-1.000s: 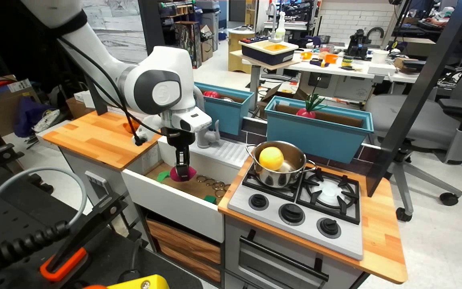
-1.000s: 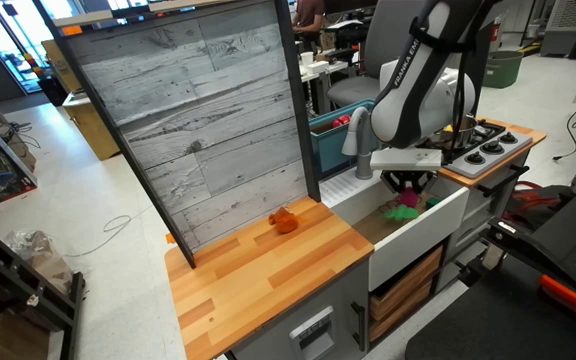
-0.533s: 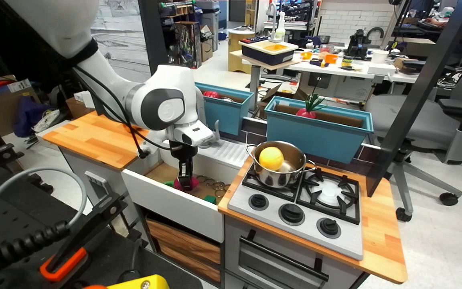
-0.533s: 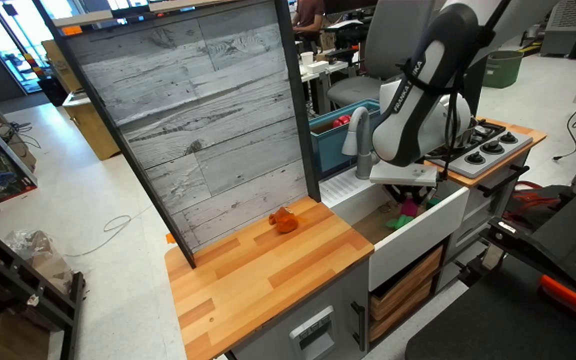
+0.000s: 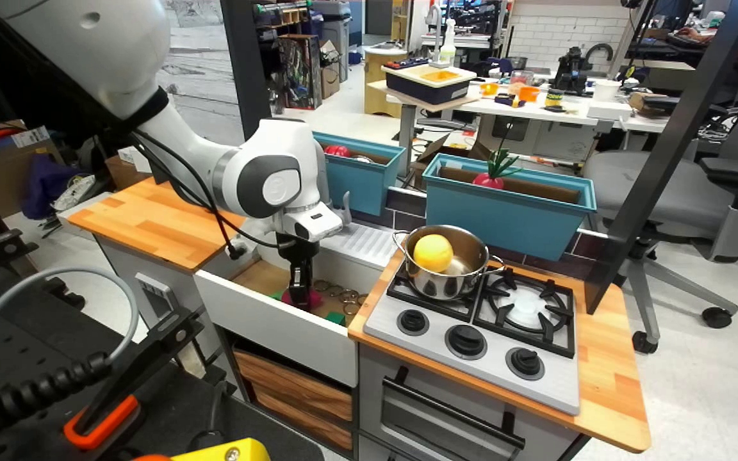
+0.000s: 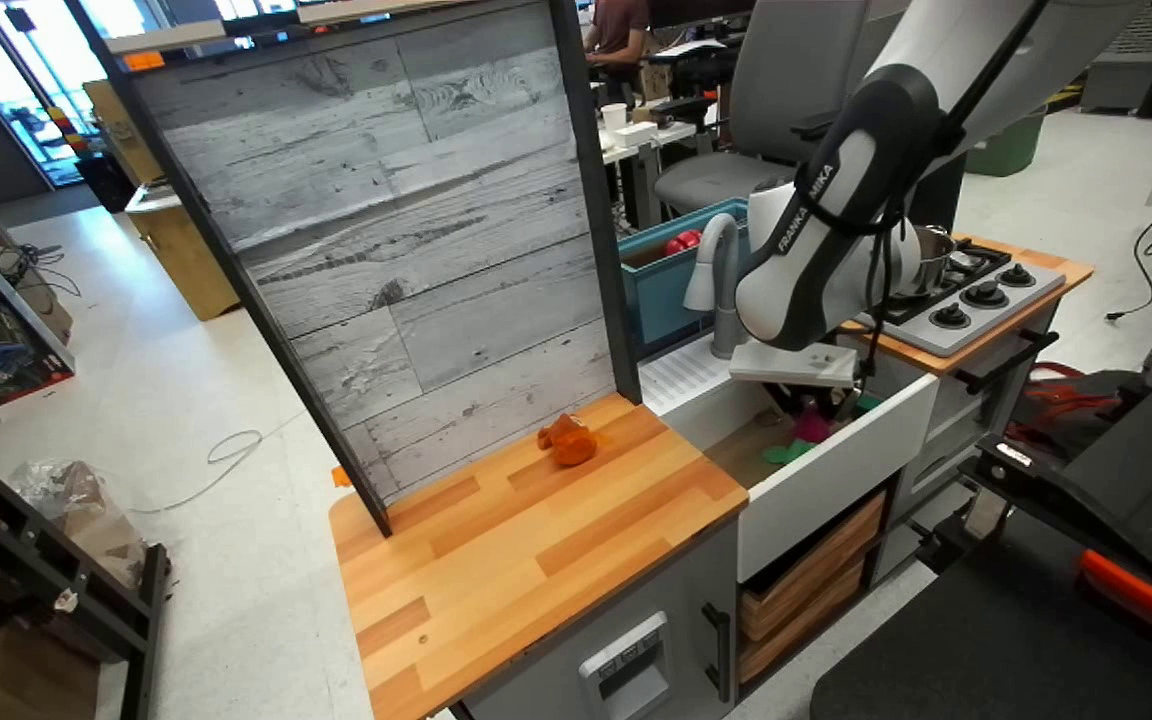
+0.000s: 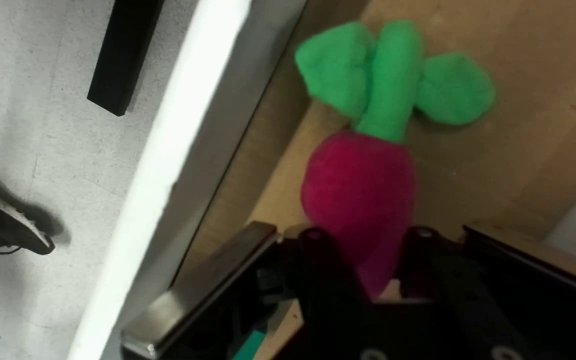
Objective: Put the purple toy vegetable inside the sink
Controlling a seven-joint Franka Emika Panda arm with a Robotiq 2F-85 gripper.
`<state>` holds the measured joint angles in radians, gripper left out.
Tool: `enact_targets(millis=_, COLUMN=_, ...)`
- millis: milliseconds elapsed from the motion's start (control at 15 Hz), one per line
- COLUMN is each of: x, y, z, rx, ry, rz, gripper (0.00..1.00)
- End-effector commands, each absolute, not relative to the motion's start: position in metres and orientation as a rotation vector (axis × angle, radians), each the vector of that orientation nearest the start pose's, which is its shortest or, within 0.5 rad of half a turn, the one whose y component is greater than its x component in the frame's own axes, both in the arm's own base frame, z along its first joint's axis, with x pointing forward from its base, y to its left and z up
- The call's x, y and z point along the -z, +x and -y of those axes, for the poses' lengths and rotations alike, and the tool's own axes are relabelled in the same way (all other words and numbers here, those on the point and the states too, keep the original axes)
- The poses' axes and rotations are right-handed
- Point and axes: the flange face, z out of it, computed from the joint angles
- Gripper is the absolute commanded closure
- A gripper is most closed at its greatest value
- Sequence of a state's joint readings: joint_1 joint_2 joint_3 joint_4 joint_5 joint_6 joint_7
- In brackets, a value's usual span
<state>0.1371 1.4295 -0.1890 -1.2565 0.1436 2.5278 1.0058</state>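
The purple toy vegetable (image 7: 360,180) is magenta with a green leafy top. It lies on the brown floor of the white sink (image 5: 273,330), leaves flat, near the front wall. It also shows in both exterior views (image 5: 315,299) (image 6: 811,425), partly behind the fingers. My gripper (image 5: 300,301) is down inside the sink right over the toy. In the wrist view the gripper (image 7: 368,230) is still nearly closed, one finger against each side of the toy's narrow end. The sink's rim (image 7: 173,140) runs close along the left.
A green block (image 5: 336,318) and several metal rings (image 5: 346,296) are in the sink. A grey faucet (image 6: 726,290) stands behind it. A pot (image 5: 446,282) with a yellow toy (image 5: 434,253) is on the stove. An orange toy (image 6: 568,440) is on the wooden counter (image 6: 536,540).
My gripper has moved down into the sink with the purple toy, shifting slightly. The toy has gone from hanging between the fingers to lying on the sink floor, and the fingers have only just begun to loosen.
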Motion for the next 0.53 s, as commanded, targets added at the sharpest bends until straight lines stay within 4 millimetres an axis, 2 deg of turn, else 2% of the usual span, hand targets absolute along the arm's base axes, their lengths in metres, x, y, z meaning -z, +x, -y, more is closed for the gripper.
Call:
enact_targets(millis=0, x=0.131, y=0.651, z=0.012, rx=-0.098, ry=-2.902, rz=-1.644, gripper=0.46)
enact_targets(millis=400, x=0.117, y=0.642, z=0.001, rx=-0.12, ry=-2.938, rz=-1.545, gripper=0.02)
enact_targets(millis=467, x=0.111, y=0.638, z=-0.003, rx=-0.156, ry=-2.955, rz=-1.523, gripper=0.0)
